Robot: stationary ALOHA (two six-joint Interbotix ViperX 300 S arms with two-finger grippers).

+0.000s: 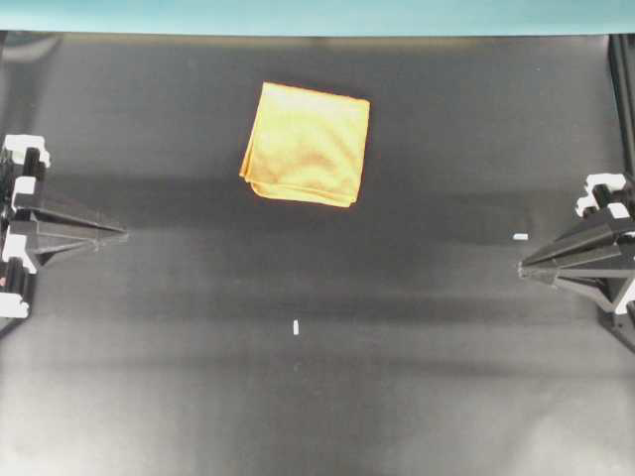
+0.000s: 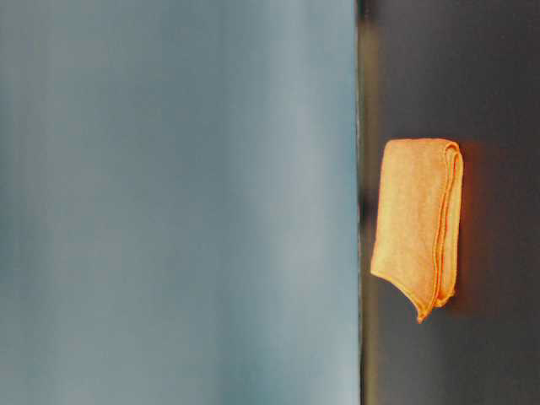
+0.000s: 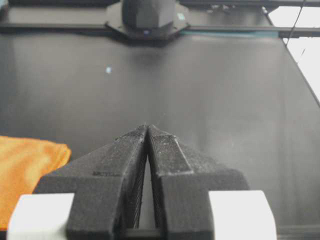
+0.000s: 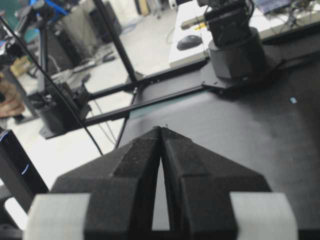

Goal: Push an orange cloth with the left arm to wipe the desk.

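orange cloth [image 1: 306, 144] on desk [image 1: 298, 397], grippers apart

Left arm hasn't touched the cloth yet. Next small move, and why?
Probably swing the left tool toward the orange cloth and bring it down on the near edge. The tool is shut and empty at the left side of the desk, well apart from the cloth, which lies folded near the far edge.

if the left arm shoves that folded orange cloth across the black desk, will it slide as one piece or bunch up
The folded orange microfibre cloth looks soft and layered, with loose edges showing at table level, so it will probably bunch or unfold somewhat rather than slide rigidly. It lies flat on the matte black desk, so rolling or tipping seems unlikely. The shut left gripper is narrow, so the cloth may pivot around it.
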